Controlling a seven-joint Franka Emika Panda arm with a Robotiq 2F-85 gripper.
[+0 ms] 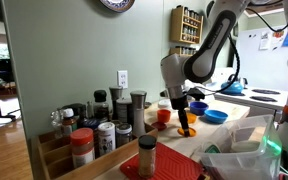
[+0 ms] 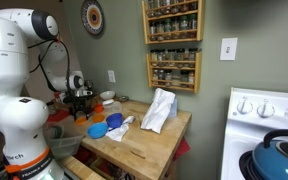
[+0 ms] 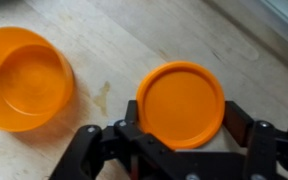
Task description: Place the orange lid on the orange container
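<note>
In the wrist view the orange lid (image 3: 180, 103), a flat round disc, lies between my gripper's (image 3: 182, 112) two black fingers. The fingers press its left and right edges just above the wooden counter. The orange container (image 3: 24, 77), a low round dish, stands open and empty to the lid's left, a short gap away. In an exterior view the gripper (image 1: 187, 121) points straight down with the lid (image 1: 187, 131) at its tips and the container (image 1: 164, 116) beside it. In the other exterior view the gripper (image 2: 81, 108) is small and the lid shows as a small orange disc at its tips.
Two blue bowls (image 1: 215, 116) (image 1: 197, 107) sit on the wooden counter (image 3: 104, 30) behind the gripper. Spice jars (image 1: 106, 135) and a rack crowd the near side. A white cloth (image 2: 159, 110) and a stove with a blue kettle (image 2: 282, 155) are further along.
</note>
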